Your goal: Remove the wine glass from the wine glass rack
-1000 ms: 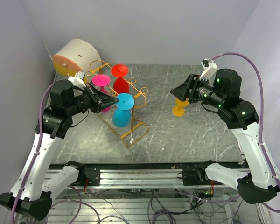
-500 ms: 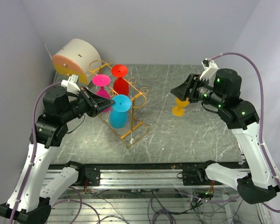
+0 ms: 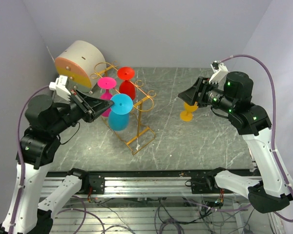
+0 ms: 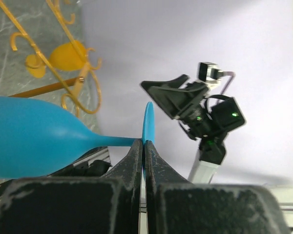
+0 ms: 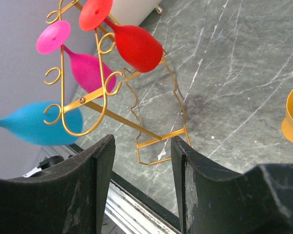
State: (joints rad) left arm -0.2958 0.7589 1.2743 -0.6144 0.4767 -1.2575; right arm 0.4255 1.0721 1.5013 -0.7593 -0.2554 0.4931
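Pulled back, left hand [image 4: 142, 145] seemingly pinches wine glass [image 4: 39, 139].

The left arm [image 3: 25, 180] and the right arm [image 3: 264, 151] are built alike, with smooth white shells on the long links and bulky matt black housings at the joints. Small green lights [image 3: 228, 84] glow on the right arm's black housings. A lilac cable [image 3: 249, 56] loops along each arm, and a small white camera block [image 3: 218, 73] sits at each wrist. The fingers [image 5: 98, 170] are black, broad and coarsely grained.
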